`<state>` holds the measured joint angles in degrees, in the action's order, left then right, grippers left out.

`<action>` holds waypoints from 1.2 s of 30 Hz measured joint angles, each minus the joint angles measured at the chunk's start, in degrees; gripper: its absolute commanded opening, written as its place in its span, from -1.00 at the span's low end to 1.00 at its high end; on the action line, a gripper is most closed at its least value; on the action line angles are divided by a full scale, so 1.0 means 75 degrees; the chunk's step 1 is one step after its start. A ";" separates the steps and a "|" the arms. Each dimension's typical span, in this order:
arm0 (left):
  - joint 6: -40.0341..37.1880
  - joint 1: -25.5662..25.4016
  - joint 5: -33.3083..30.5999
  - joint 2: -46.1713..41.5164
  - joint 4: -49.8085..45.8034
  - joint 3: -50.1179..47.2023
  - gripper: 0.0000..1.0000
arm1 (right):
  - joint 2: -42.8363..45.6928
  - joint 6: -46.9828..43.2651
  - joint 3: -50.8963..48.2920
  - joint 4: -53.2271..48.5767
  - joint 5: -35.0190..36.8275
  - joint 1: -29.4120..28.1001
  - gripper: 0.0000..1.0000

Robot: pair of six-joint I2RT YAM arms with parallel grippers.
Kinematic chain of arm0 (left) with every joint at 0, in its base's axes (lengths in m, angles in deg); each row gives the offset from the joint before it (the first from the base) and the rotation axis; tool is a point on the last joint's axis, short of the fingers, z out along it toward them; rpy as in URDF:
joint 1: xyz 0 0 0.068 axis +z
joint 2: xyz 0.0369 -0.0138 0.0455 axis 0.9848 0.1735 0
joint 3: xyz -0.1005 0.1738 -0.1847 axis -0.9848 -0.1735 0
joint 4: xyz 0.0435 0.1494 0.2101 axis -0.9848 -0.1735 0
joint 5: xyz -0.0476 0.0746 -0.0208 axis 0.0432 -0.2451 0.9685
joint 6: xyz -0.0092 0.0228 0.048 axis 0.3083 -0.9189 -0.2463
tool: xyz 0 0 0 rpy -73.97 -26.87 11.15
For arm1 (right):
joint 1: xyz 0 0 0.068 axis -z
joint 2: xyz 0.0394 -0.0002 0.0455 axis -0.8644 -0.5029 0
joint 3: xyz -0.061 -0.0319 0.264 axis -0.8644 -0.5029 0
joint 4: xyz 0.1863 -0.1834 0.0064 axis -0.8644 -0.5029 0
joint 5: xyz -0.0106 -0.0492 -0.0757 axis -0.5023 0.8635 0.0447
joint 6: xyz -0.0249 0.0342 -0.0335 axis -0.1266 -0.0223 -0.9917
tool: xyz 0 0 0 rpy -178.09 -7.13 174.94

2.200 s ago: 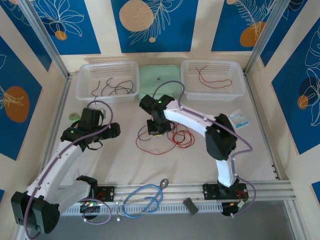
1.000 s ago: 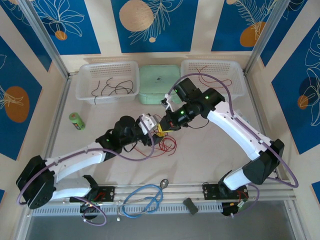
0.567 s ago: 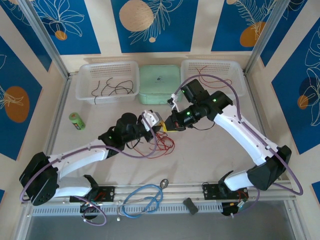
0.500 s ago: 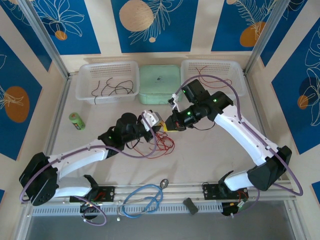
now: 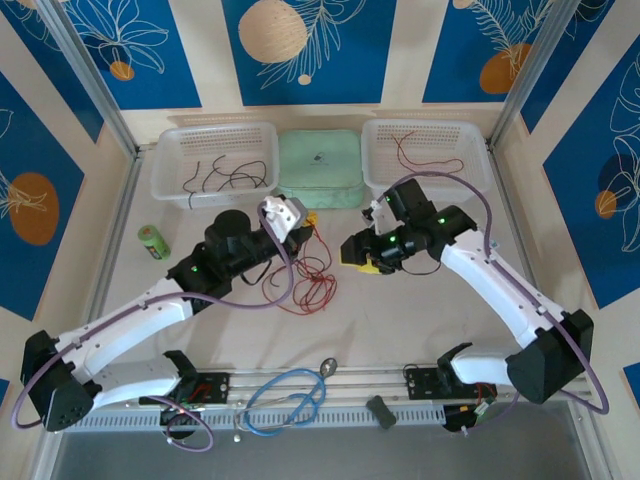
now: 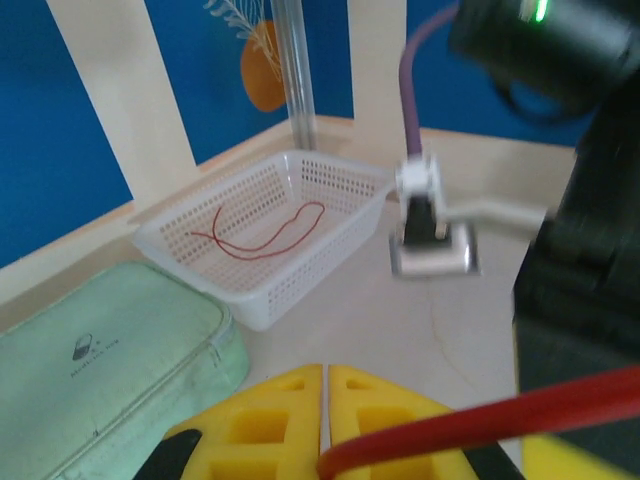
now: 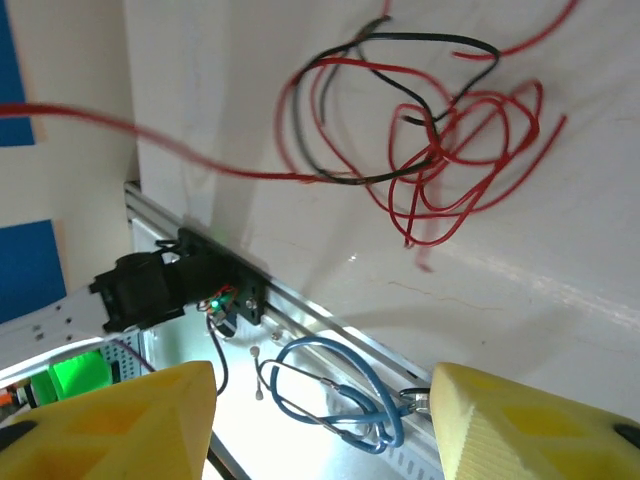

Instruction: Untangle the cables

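Looks like a handoff just happened. A second ago both grippers were bunched together mid-table, with the right one clamped and the left one wide open. Now that's flipped.

The left gripper has snapped closed on a red cable. In its wrist view the yellow pads are pressed together with the red strand pinched between them. It has also risen higher above the table, and the strand trails down to the pile.

The rest of the cables, red loops with a black one through them, are still a knot on the table, just near of the left gripper and between the two arms.

The right gripper has let go and backed off to the right. Its jaws are apart with nothing between them, and its wrist camera looks down on the knot.

My read is that one red strand is now being drawn out of the pile, but nothing's actually free yet.
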<state>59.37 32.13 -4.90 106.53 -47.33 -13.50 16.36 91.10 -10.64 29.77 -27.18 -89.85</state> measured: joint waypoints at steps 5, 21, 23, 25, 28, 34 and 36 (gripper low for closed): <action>0.0204 -0.0003 -0.0012 -0.0026 -0.0134 0.0067 -1.00 | -0.0766 0.0484 -0.0321 0.0761 0.0111 -0.0268 0.07; 0.0516 -0.0070 -0.0099 -0.0184 -0.0452 0.0434 -1.00 | -0.2550 0.3596 -0.0871 0.3692 -0.0676 -0.0889 -0.12; 0.0542 -0.0093 -0.0093 -0.0224 -0.0469 0.0472 -1.00 | -0.2704 0.3850 -0.0877 0.3958 -0.0746 -0.0930 -0.22; 0.0542 -0.0105 -0.0096 -0.0239 -0.0490 0.0545 -1.00 | -0.2841 0.4060 -0.0944 0.4249 -0.0801 -0.0947 -0.31; 0.0542 -0.0105 -0.0096 -0.0306 -0.0530 0.0612 -1.00 | -0.3031 0.4269 -0.1070 0.4470 -0.0845 -0.0947 -0.37; 0.0519 -0.0108 -0.0122 -0.0376 -0.0731 0.0918 -1.00 | -0.3127 0.4296 -0.1125 0.4444 -0.0737 -0.0941 -0.44; 0.0463 -0.0108 -0.0149 -0.0376 -0.0819 0.1081 -1.00 | -0.3168 0.4269 -0.1166 0.4459 -0.0697 -0.0935 -0.51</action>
<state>62.85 31.33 -6.01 103.71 -53.47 -5.39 -7.40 123.12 -19.39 63.21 -32.40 -96.87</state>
